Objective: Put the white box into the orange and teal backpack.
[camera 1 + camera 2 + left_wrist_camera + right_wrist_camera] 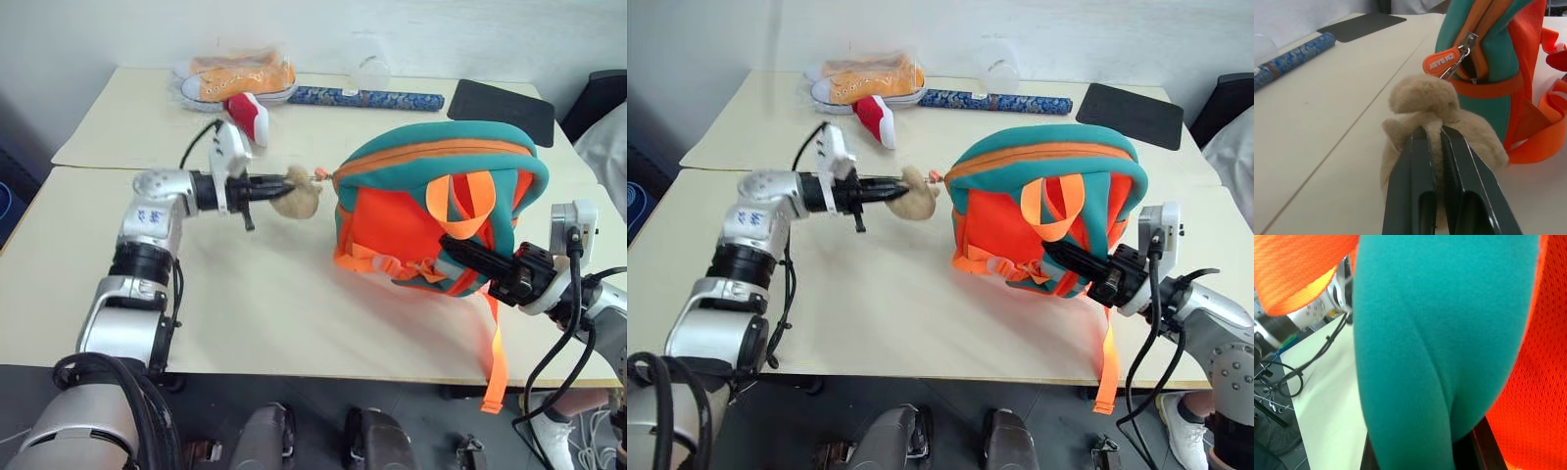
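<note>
The orange and teal backpack [431,206] stands upright on the right half of the table, its straps facing me. Its zipper pull [1442,61] sits at the shell's left end, next to the tan plush bear head [299,199]. My left gripper [287,183] reaches in level from the left and is shut on that plush bear head [1422,105]. My right gripper [453,245] comes from the right and is shut on a padded teal strap [1415,357] of the backpack. The white box is out of view.
At the table's far edge lie orange sneakers [240,78], a red and white item [250,116], a blue patterned roll [364,97], a clear plastic container [372,70] and a black mat [502,108]. A loose orange strap [497,362] hangs over the near edge.
</note>
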Tool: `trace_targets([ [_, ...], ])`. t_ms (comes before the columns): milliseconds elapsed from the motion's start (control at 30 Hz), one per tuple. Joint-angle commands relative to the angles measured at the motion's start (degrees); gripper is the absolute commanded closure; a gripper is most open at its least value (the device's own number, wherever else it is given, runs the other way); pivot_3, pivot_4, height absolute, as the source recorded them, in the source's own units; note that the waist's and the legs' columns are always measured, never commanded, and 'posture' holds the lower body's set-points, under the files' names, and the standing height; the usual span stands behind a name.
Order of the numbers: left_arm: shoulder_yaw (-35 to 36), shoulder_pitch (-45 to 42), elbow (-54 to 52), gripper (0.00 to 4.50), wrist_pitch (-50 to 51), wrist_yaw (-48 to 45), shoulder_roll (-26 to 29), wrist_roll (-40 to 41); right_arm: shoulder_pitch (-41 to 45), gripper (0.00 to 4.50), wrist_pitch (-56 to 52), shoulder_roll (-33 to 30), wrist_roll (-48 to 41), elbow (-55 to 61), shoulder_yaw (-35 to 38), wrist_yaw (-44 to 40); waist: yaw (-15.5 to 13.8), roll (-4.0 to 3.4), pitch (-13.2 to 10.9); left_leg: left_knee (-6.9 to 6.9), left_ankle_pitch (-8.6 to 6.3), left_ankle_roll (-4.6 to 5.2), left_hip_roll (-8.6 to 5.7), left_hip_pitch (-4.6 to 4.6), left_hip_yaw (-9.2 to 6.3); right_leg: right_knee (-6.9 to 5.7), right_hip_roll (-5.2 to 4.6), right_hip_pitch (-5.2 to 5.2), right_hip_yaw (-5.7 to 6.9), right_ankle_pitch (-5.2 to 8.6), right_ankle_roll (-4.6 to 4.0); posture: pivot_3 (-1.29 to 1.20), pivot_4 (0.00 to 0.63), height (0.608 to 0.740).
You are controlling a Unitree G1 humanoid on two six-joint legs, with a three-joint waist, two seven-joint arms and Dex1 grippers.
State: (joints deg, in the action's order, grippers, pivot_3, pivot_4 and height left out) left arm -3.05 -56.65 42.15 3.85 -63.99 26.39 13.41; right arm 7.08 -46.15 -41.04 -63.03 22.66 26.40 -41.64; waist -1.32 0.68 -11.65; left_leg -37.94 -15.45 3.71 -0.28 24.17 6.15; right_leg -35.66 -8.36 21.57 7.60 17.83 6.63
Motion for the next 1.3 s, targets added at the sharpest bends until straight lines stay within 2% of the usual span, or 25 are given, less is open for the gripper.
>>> trace_targets([
  [33, -0.4, 4.1, -4.3, 4.49, 0.5, 2.9, -3.0, -0.6, -0.3, 4.5, 1.1, -0.1, -2.7, 0.7, 4.2, 1.2, -0.2, 0.0, 0.0, 0.0, 0.0, 0.01, -0.02, 0.01, -0.02, 0.0, -0.06, -0.01, 0.02, 0.0, 0.0, 0.0, 0.15, 0.74],
  [167, 0.6, 6.5, -10.6, 4.49, 5.4, 4.7, -8.3, 2.8, -0.4, 4.5, 1.1, 1.0, -4.6, 1.4, 3.8, 2.6, -0.2, 0.01, 0.0, -0.02, -0.01, 0.02, -0.04, 0.01, -0.04, 0.0, -0.09, -0.03, 0.04, 0.0, 0.0, 0.0, 0.15, 0.74],
  [267, -1.7, 8.5, -16.0, 4.49, 6.9, 4.1, -8.4, 1.3, -0.5, 4.5, 2.3, 1.8, -2.8, 2.4, 1.9, 3.0, -0.1, 0.0, 0.0, -0.02, -0.01, 0.02, -0.04, 0.03, -0.05, 0.0, -0.09, -0.03, 0.05, 0.0, 0.0, 0.0, 0.15, 0.74],
  [333, -2.1, 10.3, -17.7, 3.87, 7.3, 5.2, -6.9, -0.3, -0.5, 4.5, 7.7, 1.8, 6.9, 2.5, -2.4, 3.3, -0.1, -0.01, 0.0, -0.02, -0.01, 0.02, -0.04, 0.01, -0.04, 0.0, -0.07, -0.03, 0.05, 0.0, 0.0, 0.0, 0.15, 0.74],
  [400, -0.6, 12.0, -19.7, 3.44, 8.3, 4.5, -4.2, 0.5, 0.4, 3.82, 12.8, 2.5, 13.5, 2.8, -5.8, 3.0, 0.2, -0.02, 0.0, -0.01, -0.01, 0.02, -0.04, -0.01, 0.0, 0.0, -0.04, -0.02, 0.04, 0.0, 0.0, 0.0, 0.15, 0.74],
  [467, 0.1, 13.3, -21.6, 2.77, 9.0, 2.2, -1.6, 1.6, 0.4, 3.16, 15.5, 2.4, 16.7, 3.1, -7.8, 1.6, 0.6, -0.04, 0.0, 0.02, 0.0, -0.02, -0.01, -0.02, 0.06, -0.01, 0.0, 0.03, 0.03, 0.0, 0.0, 0.0, 0.15, 0.74],
  [600, 4.6, 18.1, -26.0, 1.49, 9.0, -3.2, 4.8, 6.4, -5.2, 1.74, 22.6, -1.8, 25.5, 5.0, -10.0, -4.7, 0.6, -0.05, 0.0, 0.07, 0.01, -0.07, 0.0, -0.01, 0.05, -0.03, 0.02, 0.08, 0.02, 0.01, -0.01, 0.0, 0.15, 0.74],
  [667, 6.3, 22.5, -28.7, 0.88, 9.8, -6.4, 8.5, 8.1, -8.5, 1.06, 23.6, -3.0, 25.4, 4.5, -7.4, -7.1, 0.5, -0.04, 0.0, 0.09, 0.0, -0.07, 0.0, -0.02, 0.04, 0.02, -0.01, 0.04, 0.01, 0.01, -0.01, 0.0, 0.15, 0.74],
  [767, 8.4, 32.0, -35.3, 0.0, 12.6, -9.5, 14.2, 10.4, -13.6, 0.08, 25.6, -3.2, 22.8, -0.6, 1.5, -11.7, 0.3, -0.06, 0.0, 0.09, -0.02, -0.04, -0.03, -0.04, 0.03, 0.04, -0.06, -0.01, 0.0, 0.01, -0.01, 0.0, 0.15, 0.74],
  [833, 9.5, 35.6, -37.9, 0.0, 11.2, -8.3, 15.3, 10.3, -14.6, 0.02, 27.6, -3.1, 23.2, -4.0, 4.7, -12.8, 0.0, -0.07, 0.0, 0.09, -0.06, -0.02, -0.03, -0.08, 0.03, 0.08, -0.09, -0.07, -0.03, 0.01, -0.01, 0.0, 0.15, 0.74],
  [933, 14.0, 45.5, -42.4, 0.0, 7.5, -4.6, 17.9, 7.4, -17.9, 0.02, 41.4, -8.1, 32.9, -15.9, 6.3, -22.6, -0.1, -0.08, 0.0, 0.07, -0.22, -0.19, -0.06, -0.09, -0.03, 0.28, -0.17, -0.07, -0.03, -0.01, 0.02, 0.0, 0.15, 0.74],
  [1067, 17.4, 53.8, -48.2, 0.0, 4.1, -0.7, 19.6, 5.4, -15.4, 0.02, 56.4, -12.3, 39.6, -30.4, 4.0, -29.6, 0.1, -0.11, 0.0, 0.28, -0.33, -0.4, -0.03, -0.25, 0.05, 0.33, -0.16, -0.06, -0.12, 0.0, -0.01, 0.0, 0.15, 0.74],
  [1167, 18.5, 55.2, -48.7, 0.0, 2.4, 2.1, 19.6, 4.3, -11.3, 0.02, 63.3, -14.1, 42.6, -38.9, 1.6, -32.0, 0.1, -0.12, 0.0, 0.61, -0.24, -0.46, -0.03, -0.64, 0.29, 0.32, -0.17, -0.18, -0.3, 0.02, -0.04, 0.0, 0.15, 0.74],
  [1300, 19.3, 54.7, -47.7, 0.0, 1.6, 4.3, 18.9, 5.0, -7.6, 0.02, 66.2, -13.4, 43.4, -42.2, -0.2, -31.7, 0.2, -0.15, 0.0, 0.81, -0.2, -0.58, 0.02, -0.87, 0.41, 0.22, -0.17, -0.17, -0.46, 0.09, -0.16, 0.0, 0.15, 0.74],
])
